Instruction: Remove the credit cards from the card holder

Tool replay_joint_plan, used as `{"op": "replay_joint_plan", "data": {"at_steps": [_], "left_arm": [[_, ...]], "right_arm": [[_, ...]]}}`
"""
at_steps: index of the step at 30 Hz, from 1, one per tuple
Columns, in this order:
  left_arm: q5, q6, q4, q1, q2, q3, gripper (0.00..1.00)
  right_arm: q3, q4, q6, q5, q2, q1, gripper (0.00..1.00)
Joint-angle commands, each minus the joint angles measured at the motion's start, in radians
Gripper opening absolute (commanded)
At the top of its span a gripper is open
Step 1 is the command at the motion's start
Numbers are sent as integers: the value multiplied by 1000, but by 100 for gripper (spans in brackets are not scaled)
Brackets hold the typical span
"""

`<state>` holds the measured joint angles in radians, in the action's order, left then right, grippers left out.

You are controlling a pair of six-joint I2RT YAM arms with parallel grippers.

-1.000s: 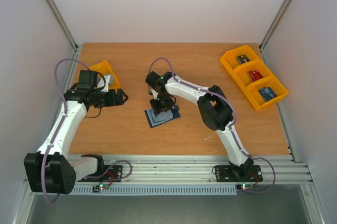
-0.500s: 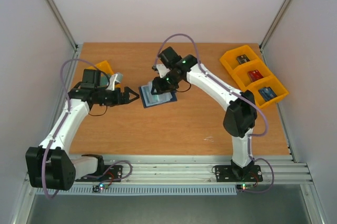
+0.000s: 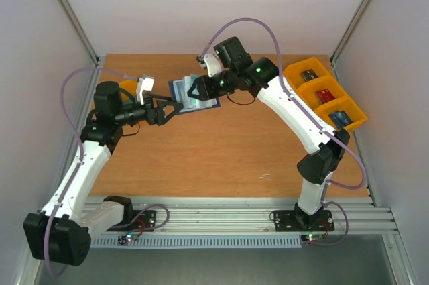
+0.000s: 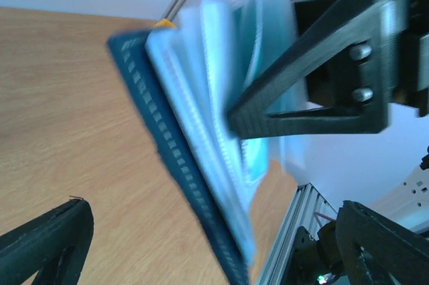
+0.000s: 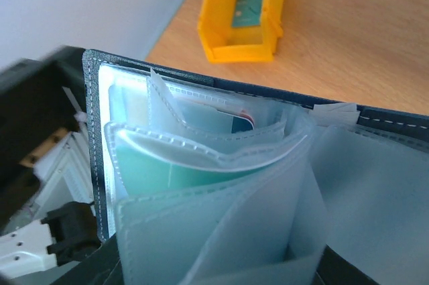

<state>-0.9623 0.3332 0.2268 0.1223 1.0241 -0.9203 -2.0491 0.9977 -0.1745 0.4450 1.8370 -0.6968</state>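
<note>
Card holder, gripped by right end effector, now lifted off tabletop toward 11 o'clock; left end effector, still spread wide, probably ready for extraction.

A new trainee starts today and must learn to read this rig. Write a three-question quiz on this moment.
1. True or false: the card holder lies shut and flat on the table.
2. Fill in: the jaws of the left gripper stand ____.
3. What grips the card holder? A) the left gripper B) the right gripper C) nothing
Key: 1 false; 2 open; 3 B.
</note>
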Motion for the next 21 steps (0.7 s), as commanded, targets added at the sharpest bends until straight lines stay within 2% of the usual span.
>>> {"op": "replay_joint_plan", "data": {"at_steps": [1, 11, 16, 21], "left_arm": [[55, 81, -195, 33, 8, 27, 99], [91, 105, -308, 107, 31, 48, 81], [126, 101, -305, 114, 39, 69, 63], [110, 127, -358, 115, 38, 72, 41]], "right_arm": [[-46, -51, 50, 58, -44, -2, 4], [-80, -67, 70, 65, -37, -30, 5], [-102, -70, 76, 63, -40, -40, 5], [-107, -71, 75, 63, -33, -58, 5]]}}
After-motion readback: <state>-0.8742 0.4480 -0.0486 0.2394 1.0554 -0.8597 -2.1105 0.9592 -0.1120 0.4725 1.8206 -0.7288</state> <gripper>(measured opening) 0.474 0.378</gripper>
